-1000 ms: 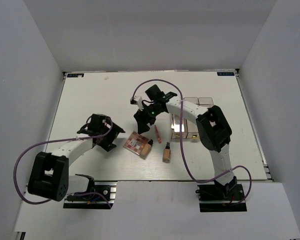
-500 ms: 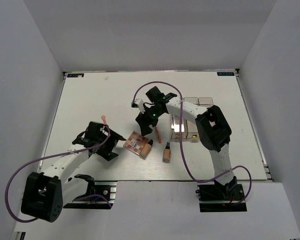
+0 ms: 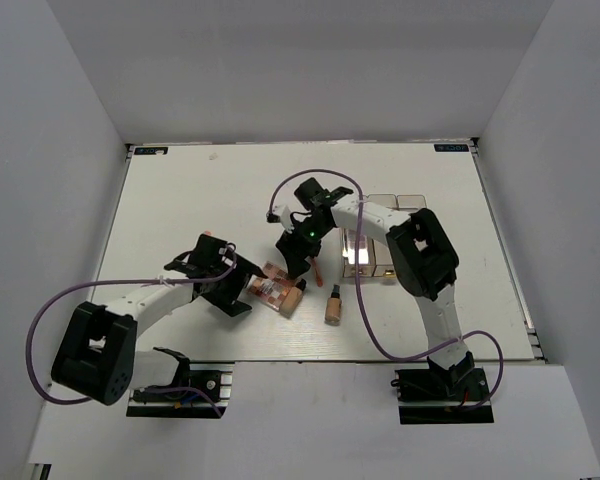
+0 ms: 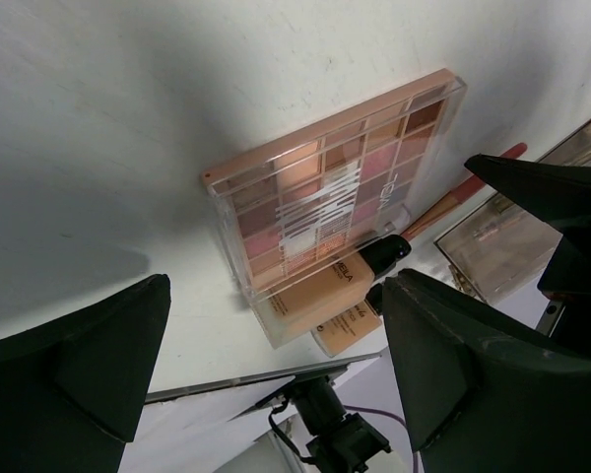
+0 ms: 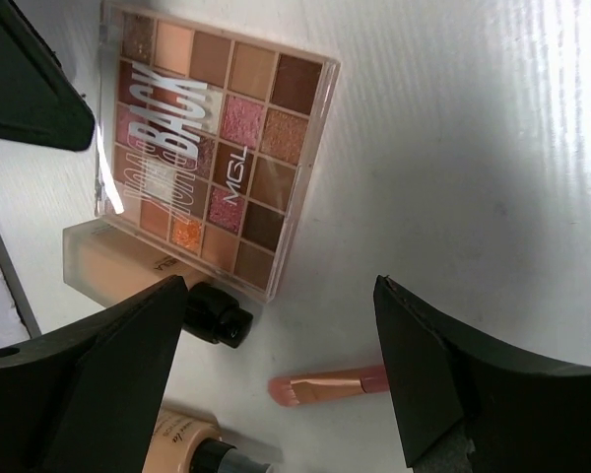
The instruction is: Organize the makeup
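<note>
The makeup lies in a cluster at mid-table. An eyeshadow palette [image 3: 270, 284] [image 4: 330, 192] [image 5: 212, 148] lies flat. A beige bottle with a black cap [image 3: 293, 297] [image 4: 325, 294] [image 5: 128, 271] rests against its near edge. A second beige bottle [image 3: 333, 305] [image 5: 182, 445] lies apart to the right. The thin pink stick, a brush [image 3: 316, 266] [image 5: 325, 386], lies between them. My left gripper [image 3: 242, 290] [image 4: 276, 384] is open just left of the palette, holding nothing. My right gripper [image 3: 298, 264] [image 5: 276, 394] is open above the brush, also holding nothing.
A clear compartment box [image 3: 375, 250] [image 4: 492, 232] stands right of the cluster, under the right arm's forearm. The table's front edge [image 3: 330, 362] runs just beyond the near bottle. White walls close in the table on three sides.
My left arm swung right, bringing its open gripper up to the palette's left edge. The right gripper sank slightly toward the brush and opened a little wider.
</note>
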Motion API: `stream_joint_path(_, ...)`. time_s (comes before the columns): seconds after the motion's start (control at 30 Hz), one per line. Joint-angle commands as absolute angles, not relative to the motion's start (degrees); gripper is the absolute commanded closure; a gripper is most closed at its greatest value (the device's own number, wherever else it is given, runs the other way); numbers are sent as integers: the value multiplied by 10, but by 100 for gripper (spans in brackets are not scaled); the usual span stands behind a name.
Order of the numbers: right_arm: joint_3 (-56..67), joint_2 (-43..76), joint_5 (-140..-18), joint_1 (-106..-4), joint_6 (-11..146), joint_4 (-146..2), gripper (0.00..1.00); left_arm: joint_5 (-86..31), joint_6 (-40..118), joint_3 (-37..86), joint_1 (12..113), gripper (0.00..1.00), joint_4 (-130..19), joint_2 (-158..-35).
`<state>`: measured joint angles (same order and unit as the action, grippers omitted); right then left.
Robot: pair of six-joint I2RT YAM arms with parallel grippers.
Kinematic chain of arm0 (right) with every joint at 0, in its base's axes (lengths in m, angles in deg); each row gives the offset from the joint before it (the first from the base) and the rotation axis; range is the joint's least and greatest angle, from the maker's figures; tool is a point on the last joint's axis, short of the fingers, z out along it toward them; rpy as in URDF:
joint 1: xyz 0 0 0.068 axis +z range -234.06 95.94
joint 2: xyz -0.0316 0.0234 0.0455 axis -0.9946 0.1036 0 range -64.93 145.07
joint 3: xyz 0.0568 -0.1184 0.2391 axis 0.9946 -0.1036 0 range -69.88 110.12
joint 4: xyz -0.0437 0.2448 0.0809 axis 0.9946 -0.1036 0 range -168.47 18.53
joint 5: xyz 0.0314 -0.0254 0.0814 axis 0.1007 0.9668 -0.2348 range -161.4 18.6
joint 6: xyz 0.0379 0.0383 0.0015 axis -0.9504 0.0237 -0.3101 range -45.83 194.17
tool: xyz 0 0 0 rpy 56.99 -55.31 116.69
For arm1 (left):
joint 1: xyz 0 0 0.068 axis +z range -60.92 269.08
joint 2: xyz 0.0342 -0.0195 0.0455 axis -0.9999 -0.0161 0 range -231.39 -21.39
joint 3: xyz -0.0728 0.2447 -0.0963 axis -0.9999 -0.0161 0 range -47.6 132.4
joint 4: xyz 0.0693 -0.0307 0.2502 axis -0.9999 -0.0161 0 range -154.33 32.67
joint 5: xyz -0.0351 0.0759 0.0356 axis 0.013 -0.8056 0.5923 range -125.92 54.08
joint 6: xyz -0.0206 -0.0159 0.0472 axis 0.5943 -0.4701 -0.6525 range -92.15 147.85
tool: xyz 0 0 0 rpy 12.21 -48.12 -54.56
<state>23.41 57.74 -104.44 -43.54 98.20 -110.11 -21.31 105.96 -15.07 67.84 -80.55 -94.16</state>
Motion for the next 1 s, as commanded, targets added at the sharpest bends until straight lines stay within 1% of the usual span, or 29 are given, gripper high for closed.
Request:
stream_joint_path(0.0,264,593,-1074,-434,994,-1130,18,-211,1079,-136,661,2,-780,-950)
stream_joint_path(0.17,286,614,-1089,-430,994,-1146,18,-220,1099,-139,638,2,-747,-979)
stream_joint_path(0.43,301,629,-1117,-429,1004,-1186,23,-248,1126,-146,608,2,-684,-1017)
stream_joint_path(0.57,304,632,-1134,-428,1015,-1207,25,-255,1131,-139,597,2,-677,-1032)
stream_joint_path(0.8,331,642,-1178,-427,1029,-1248,30,-268,1133,-143,597,2,-670,-1021)
stream_joint_path(0.97,357,644,-1186,-424,1032,-1264,31,-274,1132,-141,597,2,-672,-1004)
